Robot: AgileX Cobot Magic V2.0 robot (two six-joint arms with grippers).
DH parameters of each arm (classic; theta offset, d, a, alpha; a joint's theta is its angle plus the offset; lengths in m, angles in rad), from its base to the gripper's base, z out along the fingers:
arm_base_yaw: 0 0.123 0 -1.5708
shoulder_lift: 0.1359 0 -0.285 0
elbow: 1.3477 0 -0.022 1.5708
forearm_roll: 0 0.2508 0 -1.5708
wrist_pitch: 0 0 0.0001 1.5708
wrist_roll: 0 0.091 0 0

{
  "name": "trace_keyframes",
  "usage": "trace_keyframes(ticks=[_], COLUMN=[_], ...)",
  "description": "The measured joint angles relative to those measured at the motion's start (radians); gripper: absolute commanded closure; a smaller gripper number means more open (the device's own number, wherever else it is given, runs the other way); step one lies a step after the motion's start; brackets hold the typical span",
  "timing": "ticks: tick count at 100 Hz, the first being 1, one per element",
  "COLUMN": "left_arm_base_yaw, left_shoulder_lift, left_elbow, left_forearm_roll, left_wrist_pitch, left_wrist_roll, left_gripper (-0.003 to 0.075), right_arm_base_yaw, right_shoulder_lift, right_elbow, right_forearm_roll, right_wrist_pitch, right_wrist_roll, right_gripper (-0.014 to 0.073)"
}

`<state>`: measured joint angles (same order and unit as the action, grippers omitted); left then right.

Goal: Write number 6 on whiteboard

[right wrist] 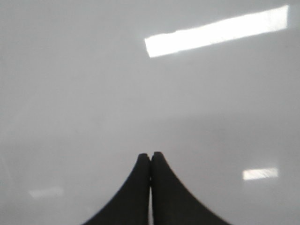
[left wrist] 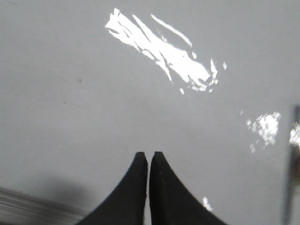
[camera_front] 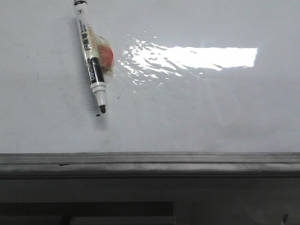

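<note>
Both my tools, left (left wrist: pixel 148 155) and right (right wrist: pixel 150 155), pressed together, empty; marker (camera_front: pixel 90 56) unheld on whiteboard (camera_front: pixel 211 122) — grasp first.

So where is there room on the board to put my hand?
The whiteboard is bare right of the marker, below the glare and above the grey ledge. Left of the marker is bare too. It is crowded only around the marker, its tip and the tiny dot.

Printed label on the marker (camera_front: pixel 90 56) barrel too small to read, no other text
</note>
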<state>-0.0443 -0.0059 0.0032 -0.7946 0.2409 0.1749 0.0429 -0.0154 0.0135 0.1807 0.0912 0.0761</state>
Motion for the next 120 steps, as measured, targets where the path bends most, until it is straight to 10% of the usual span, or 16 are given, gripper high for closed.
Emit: trace_keyframes(ticks=[38, 84, 108, 120], left_arm_base_yaw=[0.000, 0.000, -0.028, -0.127], left_shoulder_lift=[0.000, 0.173, 0.287, 0.315], left_elbow=[0.000, -0.224, -0.276, -0.286], left_forearm_roll=[-0.223, 0.059, 0.089, 0.175], left_wrist_pitch=[-0.038, 0.132, 0.202, 0.238], left_wrist_roll=[0.002, 0.111, 0.160, 0.202], left_gripper=[0.0739, 0.0734, 0.0346, 0.0330], right_arm_base_yaw=[0.000, 0.000, 0.000, 0.000], right_shoulder_lift=[0.000, 0.000, 0.029, 0.029], right_elbow=[0.000, -0.324, -0.355, -0.355], right_forearm_roll=[0.375, 0.192, 0.188, 0.186], right_wrist_pitch=[-0.125, 0.299, 0.396, 0.421], right_wrist_roll=[0.000, -0.179, -0.193, -0.206], right_gripper=[0.0657, 0.0650, 0.0389, 0.0271])
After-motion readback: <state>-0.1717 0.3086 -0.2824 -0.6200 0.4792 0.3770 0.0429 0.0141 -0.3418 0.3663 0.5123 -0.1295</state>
